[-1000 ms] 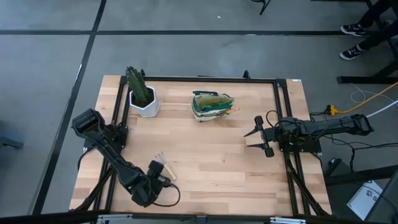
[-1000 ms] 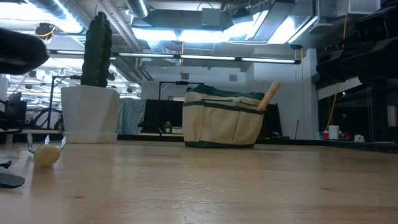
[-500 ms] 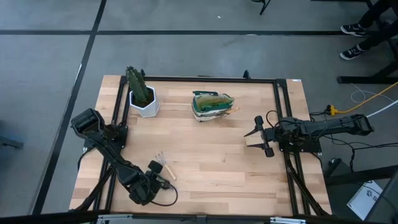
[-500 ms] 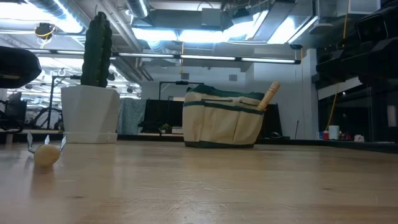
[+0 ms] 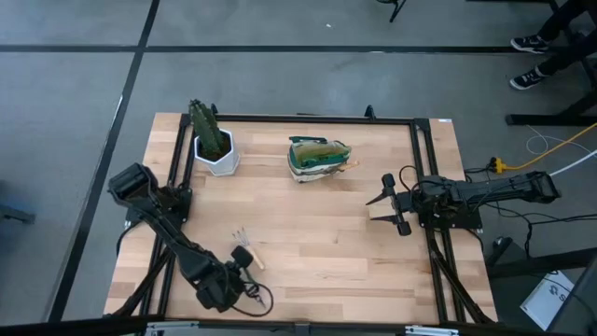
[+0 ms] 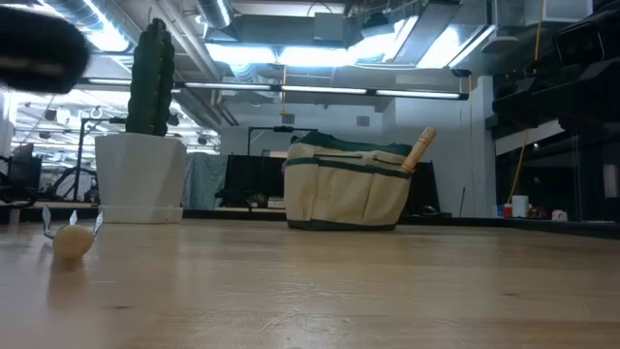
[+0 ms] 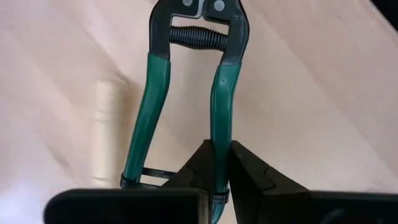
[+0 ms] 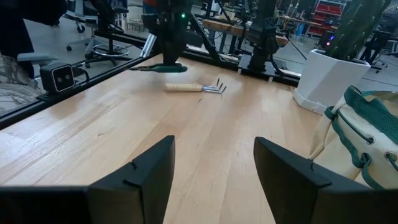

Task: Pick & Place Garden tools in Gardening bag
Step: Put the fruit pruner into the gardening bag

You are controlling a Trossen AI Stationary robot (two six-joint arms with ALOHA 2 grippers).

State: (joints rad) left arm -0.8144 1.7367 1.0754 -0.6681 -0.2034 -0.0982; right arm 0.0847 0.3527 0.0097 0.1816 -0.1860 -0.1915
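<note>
At the desk's near left corner: the left claw (image 5: 244, 268) is seen clamped on one green handle of the pruning shears (image 7: 186, 87); in the left wrist view the dark fingers (image 7: 249, 174) are pressed against that handle from both sides.
Pruning shears: held with the metal head pointing away from the wrist, a coiled spring seen between the handles; in the right wrist view they appear lifted just above the desk (image 8: 205, 137).
Claw rake: the claw rake (image 5: 246, 246) is laid flat on the wood just beside the left claw, its pale wooden handle (image 7: 106, 137) seen next to the shears; in the low view its handle end and tines (image 6: 70, 236) show at the far left.
Gardening bag: the gardening bag (image 5: 318, 158) is stood upright near the far edge at the middle, a wooden handle (image 6: 419, 150) sticking out of one side.
Plant: a cactus in a white pot (image 5: 215, 147) is set left of the bag, well apart from it.
Right claw: the right claw (image 5: 386, 207) is held spread at the desk's right side, empty, well apart from the bag.
</note>
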